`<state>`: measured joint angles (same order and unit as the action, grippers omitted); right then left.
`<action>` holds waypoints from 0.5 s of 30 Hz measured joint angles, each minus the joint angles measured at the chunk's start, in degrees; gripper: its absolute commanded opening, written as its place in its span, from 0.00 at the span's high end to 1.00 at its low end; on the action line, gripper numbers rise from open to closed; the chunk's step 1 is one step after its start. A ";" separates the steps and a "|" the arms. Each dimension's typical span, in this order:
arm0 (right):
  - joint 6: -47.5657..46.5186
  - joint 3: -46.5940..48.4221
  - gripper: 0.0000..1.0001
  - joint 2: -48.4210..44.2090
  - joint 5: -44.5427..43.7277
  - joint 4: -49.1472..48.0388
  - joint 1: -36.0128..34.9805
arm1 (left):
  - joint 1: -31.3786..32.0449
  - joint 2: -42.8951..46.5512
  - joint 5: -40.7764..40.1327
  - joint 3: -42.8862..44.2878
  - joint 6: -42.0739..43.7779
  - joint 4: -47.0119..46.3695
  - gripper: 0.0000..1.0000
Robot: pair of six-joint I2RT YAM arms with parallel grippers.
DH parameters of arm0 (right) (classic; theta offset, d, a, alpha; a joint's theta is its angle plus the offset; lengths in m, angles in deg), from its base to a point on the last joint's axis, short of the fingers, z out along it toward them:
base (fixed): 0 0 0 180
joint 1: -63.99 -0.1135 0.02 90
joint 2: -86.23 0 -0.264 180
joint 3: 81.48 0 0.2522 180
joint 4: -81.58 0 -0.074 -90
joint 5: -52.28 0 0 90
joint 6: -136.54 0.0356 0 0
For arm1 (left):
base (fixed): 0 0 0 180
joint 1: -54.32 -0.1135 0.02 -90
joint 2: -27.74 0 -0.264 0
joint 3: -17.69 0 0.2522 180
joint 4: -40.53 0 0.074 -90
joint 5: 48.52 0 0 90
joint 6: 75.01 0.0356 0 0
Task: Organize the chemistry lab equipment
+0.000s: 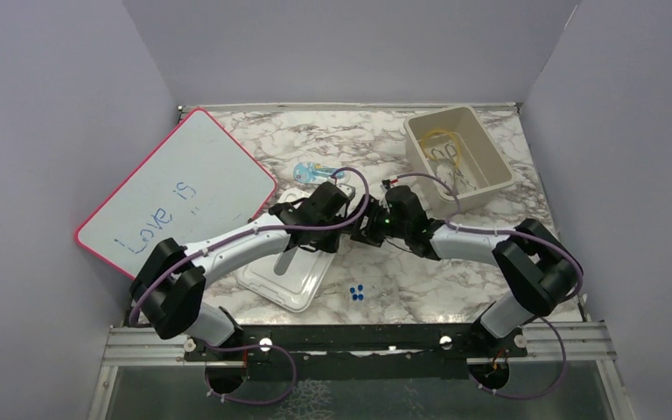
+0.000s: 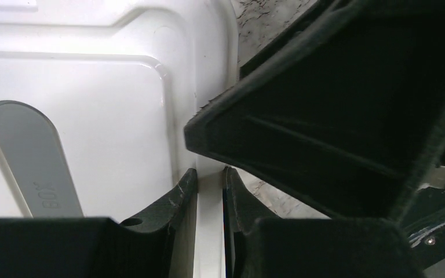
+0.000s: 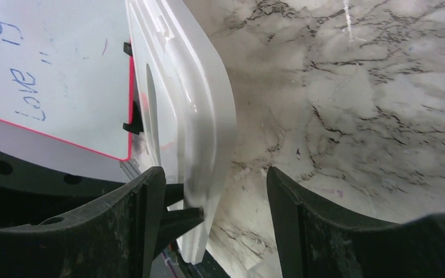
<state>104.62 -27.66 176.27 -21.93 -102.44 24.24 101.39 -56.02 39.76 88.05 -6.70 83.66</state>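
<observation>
A white plastic lid (image 1: pixel 284 273) is held with its right rim raised off the marble table in front of the arms. My left gripper (image 1: pixel 347 224) is shut on its right rim; in the left wrist view the pads (image 2: pixel 184 194) pinch the white rim (image 2: pixel 210 197). My right gripper (image 1: pixel 370 229) is open beside that same rim, facing the left one. In the right wrist view its jaws (image 3: pixel 214 197) stand wide apart with the lid's edge (image 3: pixel 188 104) between them, nothing held. Amber tubing (image 1: pixel 442 142) and small clear pieces lie in a beige bin (image 1: pixel 493 156) at the back right. Forceps and green stick are not discernible.
A pink-edged whiteboard (image 1: pixel 179 188) leans at the left, also in the right wrist view (image 3: pixel 46 63). A small blue and clear item (image 1: pixel 315 171) lies behind the lid. Small blue pieces (image 1: pixel 356 292) lie near the front. Grey walls close in both sides.
</observation>
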 measured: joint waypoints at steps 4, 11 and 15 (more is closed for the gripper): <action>3.26 -0.07 0.39 2.45 0.09 -5.75 -0.59 | -0.02 0.55 1.05 0.00 -0.15 -0.48 1.00; 8.48 -2.99 0.79 5.09 0.04 -18.47 -1.14 | -0.09 2.27 2.89 -0.02 -0.20 -0.98 1.00; 9.81 -5.25 0.91 5.03 -0.74 -23.65 -1.11 | -0.46 3.89 3.41 -0.02 -0.33 -0.87 0.98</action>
<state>114.44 -32.91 181.30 -22.67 -126.09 23.13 100.93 -52.13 43.17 88.02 -7.03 82.78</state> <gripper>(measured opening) 0.211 0.210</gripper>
